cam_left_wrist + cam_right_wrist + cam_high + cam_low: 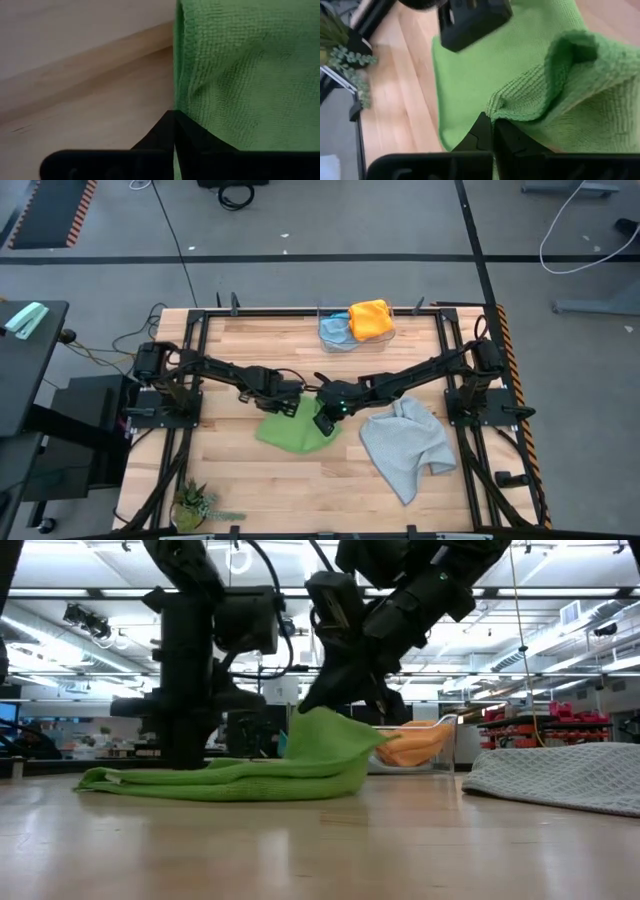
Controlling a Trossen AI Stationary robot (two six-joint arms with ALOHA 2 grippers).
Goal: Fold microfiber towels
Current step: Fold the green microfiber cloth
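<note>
The bright green towel [293,431] lies near the table's middle, its left part flat on the wood [200,780] and its right part raised in a peak [330,735]. My left gripper [288,408] points straight down at the towel's far left part, shut on its edge. My right gripper [323,423] slants down from the right, shut on the raised part. The grey towel [405,445] lies spread on the table to the right. The orange towel [371,318] and the blue towel [335,330] rest in a clear bin at the far edge. My left gripper pinches the green towel's hemmed edge [176,102] between its two fingers, from above, pointing down. The cloth there is low, at the table [185,768]. One layer or several, I cannot tell. My right gripper pinches a bunched fold of the green towel [520,107] between its two fingers, slanting down from the table's right. That part is lifted clear in a peak [325,720], and the cloth falls slack from it to the table.
A small potted plant [192,505] stands at the near left corner. A black metal frame [455,370] runs along the table's sides. Bare wood [280,480] lies between the green towel and the near edge.
</note>
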